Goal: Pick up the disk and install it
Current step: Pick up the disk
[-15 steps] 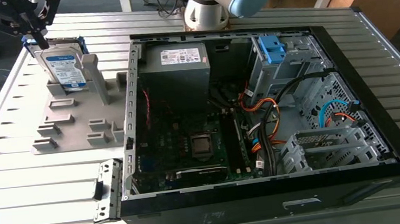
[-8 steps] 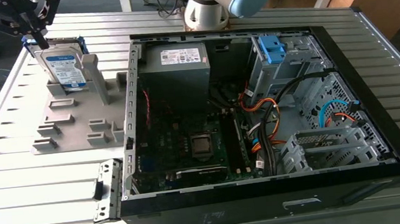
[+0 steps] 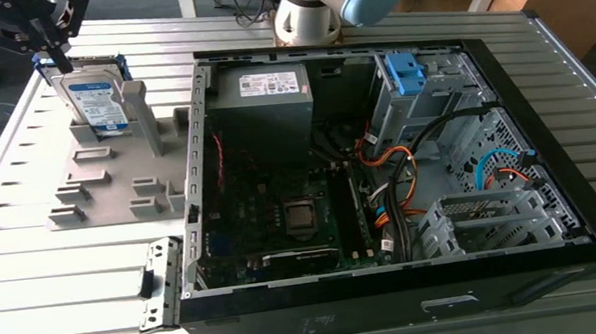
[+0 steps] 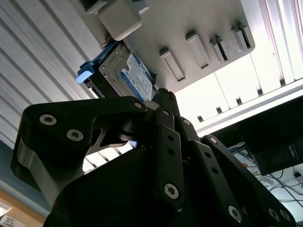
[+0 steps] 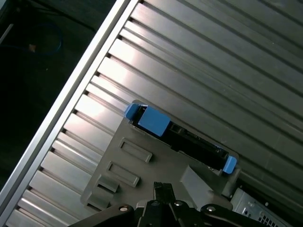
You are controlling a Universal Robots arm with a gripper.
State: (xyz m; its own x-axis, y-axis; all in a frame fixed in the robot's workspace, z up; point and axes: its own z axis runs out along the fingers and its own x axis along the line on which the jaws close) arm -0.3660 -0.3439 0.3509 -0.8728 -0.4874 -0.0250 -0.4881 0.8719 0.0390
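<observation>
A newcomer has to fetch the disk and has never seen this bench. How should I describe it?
Find the open black computer case, then the grey slotted plate beside it on the exterior view's left. The disk stands on edge in it. It is silver with a white-and-blue label and a blue frame, unlike the bare blue bracket and the grey box inside the case.

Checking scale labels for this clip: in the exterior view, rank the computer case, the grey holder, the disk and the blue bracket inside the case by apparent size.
1. computer case, by far the largest
2. grey holder
3. disk, standing in the holder
4. blue bracket, smallest, though close to the disk
</observation>
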